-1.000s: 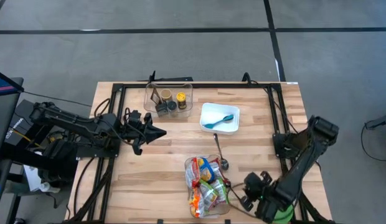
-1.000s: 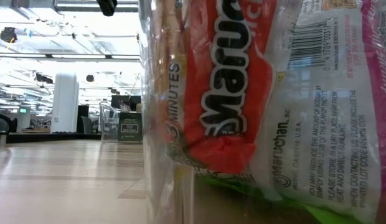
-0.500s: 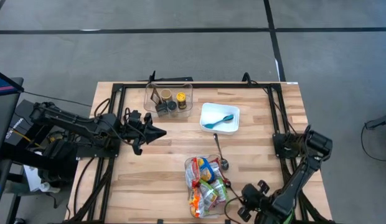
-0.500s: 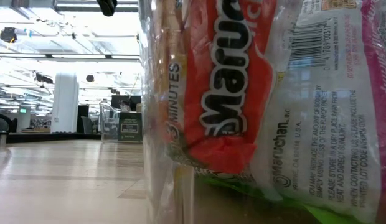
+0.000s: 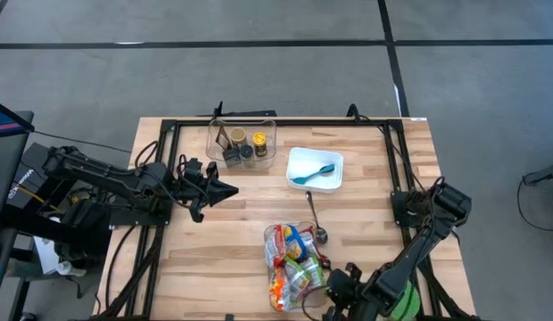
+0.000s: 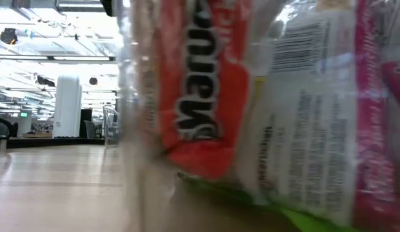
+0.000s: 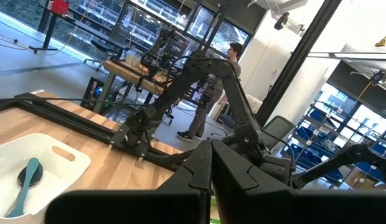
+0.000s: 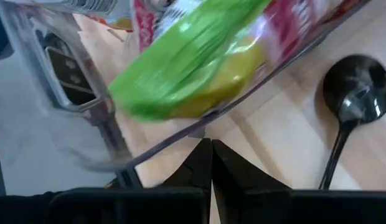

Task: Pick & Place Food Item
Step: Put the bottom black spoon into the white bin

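Note:
A clear plastic bin near the table's front edge holds several food packets: an orange ramen packet and a green and yellow one. My right gripper is shut at the bin's near right corner, slanting down; the right wrist view shows its fingertips at the bin's lower edge. My left gripper is shut and empty, held above the table's left part, far from the bin. The bin fills the low view and is smeared there. My right gripper meets the clear bin's edge with its shut fingertips, slanting down from the table's right near side. I cannot tell whether the thin wall is pinched between the fingers or only pushed. The bin stands on the table.
A black spoon lies on the wood just beyond the bin, its bowl close to my right gripper. A white tray with a teal spoon and a clear organizer with jars stand at the back. Black frame rails run along the table's sides.
My right gripper has moved toward the table's left edge and down, up to the bin's near right corner, and has shut. The bin has been jolted: in the low view its packets have shifted sideways and are blurred.

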Robot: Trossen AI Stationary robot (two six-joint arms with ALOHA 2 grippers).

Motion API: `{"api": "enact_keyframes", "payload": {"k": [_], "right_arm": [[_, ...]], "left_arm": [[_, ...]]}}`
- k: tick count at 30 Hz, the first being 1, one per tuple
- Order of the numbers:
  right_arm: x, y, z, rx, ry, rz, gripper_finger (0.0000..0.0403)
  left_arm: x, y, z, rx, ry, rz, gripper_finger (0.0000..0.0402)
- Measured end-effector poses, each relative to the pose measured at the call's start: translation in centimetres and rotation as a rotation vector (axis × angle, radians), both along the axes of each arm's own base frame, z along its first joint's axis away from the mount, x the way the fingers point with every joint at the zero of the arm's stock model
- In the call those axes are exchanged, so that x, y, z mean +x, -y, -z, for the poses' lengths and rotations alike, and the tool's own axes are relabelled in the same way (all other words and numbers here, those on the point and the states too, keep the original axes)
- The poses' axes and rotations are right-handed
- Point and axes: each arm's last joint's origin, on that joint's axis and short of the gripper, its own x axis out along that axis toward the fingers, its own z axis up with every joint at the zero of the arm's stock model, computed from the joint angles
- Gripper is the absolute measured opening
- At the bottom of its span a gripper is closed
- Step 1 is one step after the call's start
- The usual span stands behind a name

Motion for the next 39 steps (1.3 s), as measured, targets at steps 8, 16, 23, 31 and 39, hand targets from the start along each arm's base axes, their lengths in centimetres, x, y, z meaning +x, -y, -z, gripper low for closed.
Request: {"api": "enact_keyframes", "payload": {"k": [8,16,23,31,39], "right_arm": [[1.9,1.1,-0.2,-0.037,0.032,-0.044,0.0001],[2.4,1.5,-0.2,-0.05,0.035,-0.05,0.0],[0.2,2.0,-0.9,-0.059,-0.056,0.045,0.0],[-3.3,3.6,-3.2,-0.063,-0.168,0.242,0.0],[-2.6,3.5,-3.4,0.049,-0.225,0.24,0.0]], "left_arm": [[0.0,0.0,0.0,0.0,-0.001,0.0,0.0],[0.0,0.0,0.0,0.0,-0.003,-0.004,0.0],[0.0,0.0,0.0,0.0,-0.003,-0.004,0.0],[0.0,0.0,0.0,0.0,-0.003,-0.003,0.0],[0.0,0.0,0.0,0.001,-0.003,-0.003,0.0]]}}
